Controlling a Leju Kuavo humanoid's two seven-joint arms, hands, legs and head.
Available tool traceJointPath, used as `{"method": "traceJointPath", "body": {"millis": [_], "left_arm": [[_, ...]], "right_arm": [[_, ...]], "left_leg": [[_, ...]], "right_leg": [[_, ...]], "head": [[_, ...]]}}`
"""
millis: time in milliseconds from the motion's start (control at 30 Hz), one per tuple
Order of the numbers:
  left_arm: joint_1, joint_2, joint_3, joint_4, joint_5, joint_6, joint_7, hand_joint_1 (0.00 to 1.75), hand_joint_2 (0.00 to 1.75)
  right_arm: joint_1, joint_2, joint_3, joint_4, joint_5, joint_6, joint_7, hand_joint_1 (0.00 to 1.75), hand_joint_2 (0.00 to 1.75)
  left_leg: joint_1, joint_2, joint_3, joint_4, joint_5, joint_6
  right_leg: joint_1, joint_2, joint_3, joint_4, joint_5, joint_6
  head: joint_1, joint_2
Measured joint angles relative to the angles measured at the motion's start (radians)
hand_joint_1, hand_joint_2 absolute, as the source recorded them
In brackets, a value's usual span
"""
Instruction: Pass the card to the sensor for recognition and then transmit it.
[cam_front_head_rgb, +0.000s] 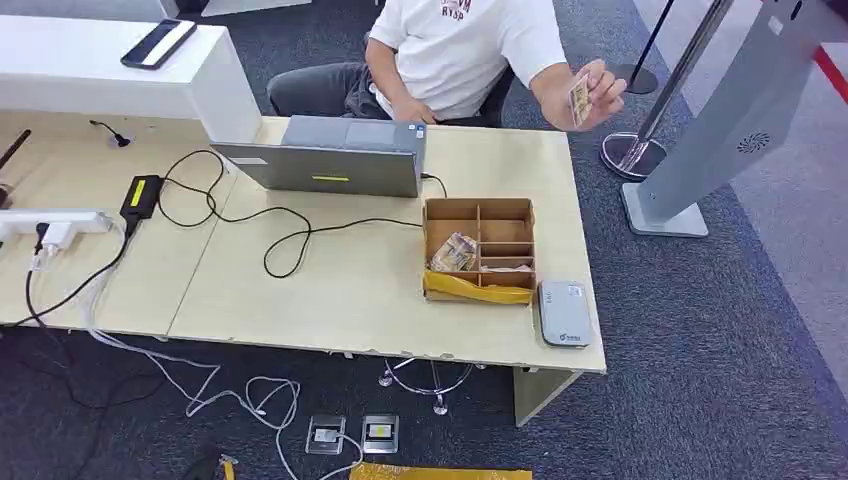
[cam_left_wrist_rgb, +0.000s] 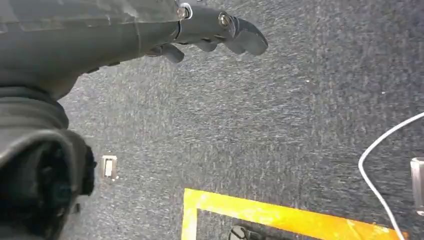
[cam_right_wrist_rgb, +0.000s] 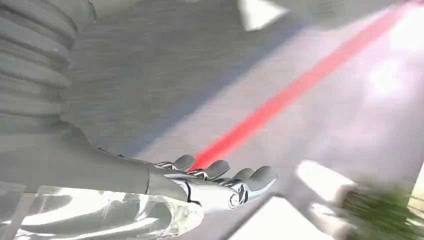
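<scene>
A person sitting at twelve o'clock behind the surface (cam_front_head_rgb: 330, 300) is holding the card (cam_front_head_rgb: 578, 99) up in a raised hand (cam_front_head_rgb: 598, 92), out past the surface's far right corner at about one o'clock from me. The card is standing roughly upright between that person's fingers, well apart from the grey sensor (cam_front_head_rgb: 564, 314), which is lying flat at the near right corner of the surface, at about five o'clock from the laptop (cam_front_head_rgb: 330, 157). Just beside the sensor, at its ten o'clock, a brown divided box (cam_front_head_rgb: 479, 250) is sitting with a few small items in its compartments.

My left hand (cam_left_wrist_rgb: 215, 31) is hanging over the dark carpet (cam_left_wrist_rgb: 280, 125), holding nothing, its fingers loosely extended and apart. My right hand (cam_right_wrist_rgb: 220, 182) is also holding nothing, its fingers stretching out side by side over a pale floor with a red stripe (cam_right_wrist_rgb: 295, 90); that view is blurred.
</scene>
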Motion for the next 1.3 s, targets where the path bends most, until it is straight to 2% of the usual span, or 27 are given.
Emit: {"method": "traceJointPath", "body": {"millis": [100, 267, 400, 467, 733, 833, 1000, 1300], "left_arm": [[-0.001, -0.001, 0.000, 0.000, 0.000, 0.000, -0.001, 0.00, 0.00], [0.000, 0.000, 0.000, 0.000, 0.000, 0.002, -0.001, 0.00, 0.00], [0.000, 0.000, -0.001, 0.000, 0.000, 0.002, -0.006, 0.00, 0.00], [0.000, 0.000, -0.002, 0.000, 0.000, 0.003, -0.011, 0.00, 0.00], [-0.003, 0.000, -0.010, 0.000, 0.000, 0.005, -0.026, 0.00, 0.00], [-0.003, 0.000, -0.017, 0.000, -0.011, -0.004, -0.033, 0.00, 0.00], [-0.005, 0.001, -0.023, 0.000, -0.019, -0.007, -0.041, 0.00, 0.00], [-0.003, 0.003, -0.036, 0.000, -0.021, -0.010, -0.041, 0.00, 0.00]], "right_arm": [[-0.074, 0.003, 0.110, -0.020, -0.048, -0.014, 0.007, 0.00, 1.75], [-0.109, 0.006, 0.257, -0.041, -0.086, -0.026, -0.001, 0.00, 1.75], [-0.126, 0.010, 0.347, -0.058, -0.091, -0.036, -0.071, 0.00, 1.75], [-0.153, 0.027, 0.415, -0.069, -0.087, -0.036, -0.107, 0.00, 1.75], [-0.187, 0.150, 0.692, -0.142, -0.180, -0.055, -0.128, 0.00, 1.75], [-0.170, 0.200, 0.782, -0.174, -0.180, -0.051, -0.191, 0.00, 1.75], [-0.054, 0.298, 0.920, -0.253, -0.122, -0.134, -0.179, 0.00, 1.75], [0.054, 0.353, 1.047, -0.375, -0.107, -0.152, -0.195, 0.00, 1.75]], "left_leg": [[0.003, -0.004, 0.000, 0.000, 0.000, 0.000], [0.002, -0.005, -0.001, 0.000, 0.000, 0.000], [0.002, -0.005, -0.002, 0.000, 0.000, 0.000], [0.002, -0.004, -0.003, 0.000, 0.000, -0.001], [0.005, -0.003, -0.002, 0.000, 0.002, -0.003], [0.006, -0.003, -0.003, 0.000, 0.002, -0.003], [0.007, -0.002, -0.002, 0.000, 0.002, -0.003], [0.007, -0.004, -0.003, 0.000, 0.002, -0.004]], "right_leg": [[0.003, -0.005, 0.001, -0.001, 0.000, 0.000], [0.002, -0.004, 0.001, -0.001, 0.000, 0.000], [0.002, -0.004, 0.000, -0.001, 0.000, 0.000], [0.002, -0.004, -0.001, 0.000, 0.000, 0.000], [0.005, -0.002, 0.000, 0.000, 0.000, -0.001], [0.006, -0.002, 0.000, 0.000, 0.000, -0.001], [0.007, -0.001, 0.000, 0.000, 0.000, -0.001], [0.007, -0.003, -0.001, -0.001, 0.000, -0.001]], "head": [[0.001, 0.000], [0.000, 0.000], [0.001, 0.000], [0.000, 0.000], [0.001, 0.000], [0.001, 0.000], [0.002, 0.000], [0.001, 0.000]]}}
